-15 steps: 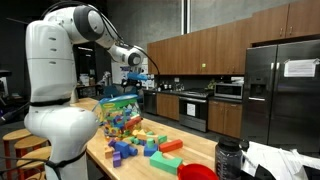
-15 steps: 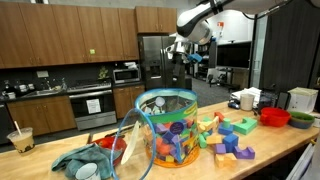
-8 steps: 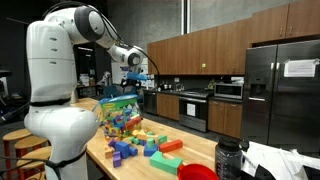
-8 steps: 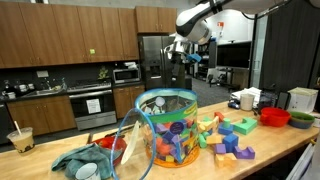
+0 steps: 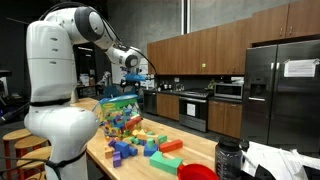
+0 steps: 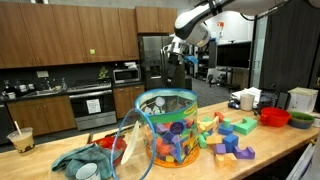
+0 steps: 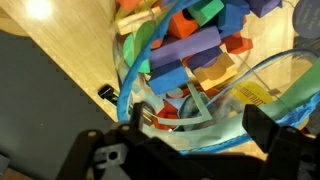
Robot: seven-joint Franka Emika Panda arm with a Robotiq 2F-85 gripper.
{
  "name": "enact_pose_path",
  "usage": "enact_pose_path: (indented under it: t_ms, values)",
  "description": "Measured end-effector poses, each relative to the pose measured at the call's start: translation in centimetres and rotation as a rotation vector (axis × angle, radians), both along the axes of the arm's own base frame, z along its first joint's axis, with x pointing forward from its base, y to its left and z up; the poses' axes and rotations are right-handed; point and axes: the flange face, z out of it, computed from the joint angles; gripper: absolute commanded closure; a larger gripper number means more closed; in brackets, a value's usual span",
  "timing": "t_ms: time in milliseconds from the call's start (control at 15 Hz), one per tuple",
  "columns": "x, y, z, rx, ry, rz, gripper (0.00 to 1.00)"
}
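Gripper [image 6: 184, 52] nudges slightly toward 9 o'clock in an exterior view — jaws released, empty, hovering well above the clear tub [image 7: 124, 82] of foam blocks [image 7: 195, 50], no contact.

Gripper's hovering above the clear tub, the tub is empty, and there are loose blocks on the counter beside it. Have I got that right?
Not quite: the tub is not empty. The wrist view shows it piled with coloured blocks. The rest holds: the gripper hovers above it, and loose blocks lie on the counter beside it.
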Motion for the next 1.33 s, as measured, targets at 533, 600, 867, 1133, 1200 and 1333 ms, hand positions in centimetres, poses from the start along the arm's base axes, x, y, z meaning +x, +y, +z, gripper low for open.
enact_pose_path:
  t_ms: [533, 600, 867, 1133, 1200, 1333]
  values:
    - [-2.9, 3.8, -1.7, -0.008, -0.004, -0.033, 0.00]
    - [-3.4, 4.0, -1.7, -0.011, 0.003, -0.027, 0.00]
    - [-4.5, 3.7, -2.0, -0.056, 0.050, 0.011, 0.00]
    - [-4.5, 3.3, -2.2, -0.070, 0.062, 0.016, 0.00]
    - [-4.5, 3.3, -2.3, -0.071, 0.064, 0.016, 0.00]
    - [-4.5, 3.2, -2.4, -0.073, 0.070, 0.021, 0.00]
